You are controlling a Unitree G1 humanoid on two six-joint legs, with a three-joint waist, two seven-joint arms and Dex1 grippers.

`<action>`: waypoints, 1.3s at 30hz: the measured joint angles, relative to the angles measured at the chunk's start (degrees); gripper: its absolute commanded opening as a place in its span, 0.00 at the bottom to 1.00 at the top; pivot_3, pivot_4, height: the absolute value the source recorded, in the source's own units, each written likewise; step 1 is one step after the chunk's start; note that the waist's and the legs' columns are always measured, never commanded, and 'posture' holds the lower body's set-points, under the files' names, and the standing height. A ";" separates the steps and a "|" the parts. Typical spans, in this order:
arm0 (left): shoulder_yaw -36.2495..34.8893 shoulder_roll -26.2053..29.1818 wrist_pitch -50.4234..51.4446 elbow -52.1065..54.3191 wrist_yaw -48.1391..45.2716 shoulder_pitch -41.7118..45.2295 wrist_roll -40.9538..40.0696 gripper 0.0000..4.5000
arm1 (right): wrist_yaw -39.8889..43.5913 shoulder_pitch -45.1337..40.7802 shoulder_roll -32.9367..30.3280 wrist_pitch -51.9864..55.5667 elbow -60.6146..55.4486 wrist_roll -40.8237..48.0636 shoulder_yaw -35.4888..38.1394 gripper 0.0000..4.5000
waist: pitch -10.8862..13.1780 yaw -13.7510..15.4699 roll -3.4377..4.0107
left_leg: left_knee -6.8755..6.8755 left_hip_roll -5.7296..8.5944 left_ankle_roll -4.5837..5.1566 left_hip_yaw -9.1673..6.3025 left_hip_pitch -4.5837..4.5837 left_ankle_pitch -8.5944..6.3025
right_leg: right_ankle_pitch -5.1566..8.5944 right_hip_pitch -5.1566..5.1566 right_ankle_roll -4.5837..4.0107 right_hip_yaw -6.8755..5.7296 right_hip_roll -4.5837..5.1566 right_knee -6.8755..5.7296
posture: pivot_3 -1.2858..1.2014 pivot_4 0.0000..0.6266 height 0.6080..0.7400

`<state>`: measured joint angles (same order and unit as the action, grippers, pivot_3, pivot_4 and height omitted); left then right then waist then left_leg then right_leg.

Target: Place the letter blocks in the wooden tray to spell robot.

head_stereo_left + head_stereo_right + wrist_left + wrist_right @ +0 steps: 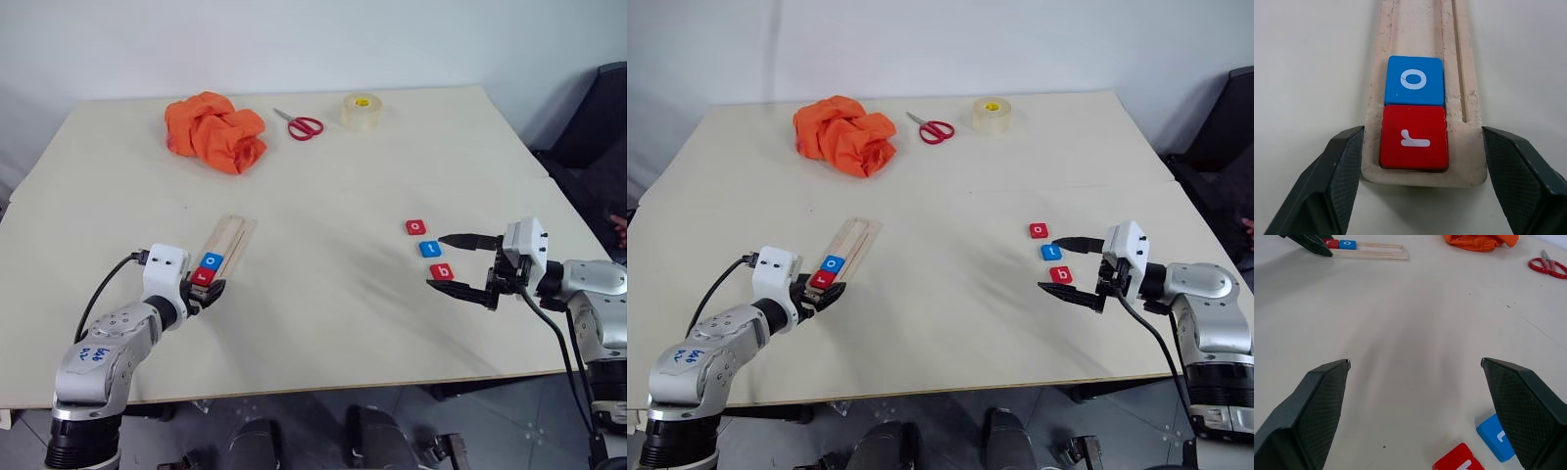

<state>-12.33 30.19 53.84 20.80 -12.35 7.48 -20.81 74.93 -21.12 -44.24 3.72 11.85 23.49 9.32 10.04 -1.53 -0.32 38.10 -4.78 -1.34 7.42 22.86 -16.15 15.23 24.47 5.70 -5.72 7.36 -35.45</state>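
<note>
2 letter blocks (pixel 1414 115) in wooden tray (pixel 1469 166), near end between left gripper's (pixel 1415 171) spread fingers; right gripper (pixel 460 262) wide, empty.

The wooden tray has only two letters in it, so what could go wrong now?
1. The left pincer straddles the end of the long pale wooden tray; pulling away crookedly could drag it and shift the red r tile and blue o tile.
2. The open right pincer hovers beside three tiles lying close together: red o, blue t, red b. It might bump a neighbour or take the wrong one.
</note>
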 measured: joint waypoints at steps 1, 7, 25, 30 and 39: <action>0.05 0.27 -1.73 -0.71 -1.06 -0.19 0.20 0.75 | -0.10 0.00 0.00 0.00 0.00 -0.01 0.00 1.00 | 0.00 -0.01 0.01 | 0.00 0.00 0.00 0.00 -0.02 0.00 | 0.01 0.00 -0.01 0.01 0.00 -0.01 | 0.52 0.24 1.00; 1.73 1.97 -22.15 -6.41 -16.10 -2.08 0.89 0.75 | -0.32 0.05 0.00 0.01 -0.01 -0.02 0.00 1.00 | 0.02 0.15 -0.04 | 0.03 -0.01 0.00 0.00 0.10 0.01 | 0.03 0.06 -0.05 -0.04 0.02 -0.01 | 0.52 0.24 1.00; 26.46 7.59 -37.43 -21.28 -51.02 20.14 8.72 0.75 | -1.14 11.09 -2.15 0.47 -7.26 1.56 4.81 1.00 | 0.05 1.63 -0.08 | 0.05 0.04 -0.06 0.01 0.24 0.04 | 0.03 0.10 -0.04 -0.05 -0.02 0.10 | 0.52 0.24 1.00; 28.83 5.58 -38.99 -22.32 -50.98 21.68 11.79 0.75 | -0.75 15.97 -3.69 1.32 -10.12 3.19 7.93 1.00 | 0.08 1.67 -0.13 | 0.10 0.04 0.01 -0.01 0.22 0.00 | 0.02 0.07 -0.03 -0.05 -0.01 0.08 | 0.52 0.24 1.00; 29.77 2.45 -40.01 -24.84 -49.88 23.54 14.56 0.98 | -2.42 19.42 -3.70 1.60 -12.69 3.79 9.23 1.00 | 0.12 1.68 -0.20 | 0.12 0.05 0.09 -0.05 0.23 0.00 | 0.01 0.07 0.00 -0.05 -0.01 0.05 | 0.52 0.24 1.00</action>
<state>17.44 32.64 13.83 -4.04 -62.23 31.03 -6.25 72.51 -1.70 -47.95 5.32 -0.84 27.28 18.54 10.16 0.15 -0.51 38.22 -4.73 -1.25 7.38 23.09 -16.16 15.23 24.54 5.70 -5.77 7.35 -35.40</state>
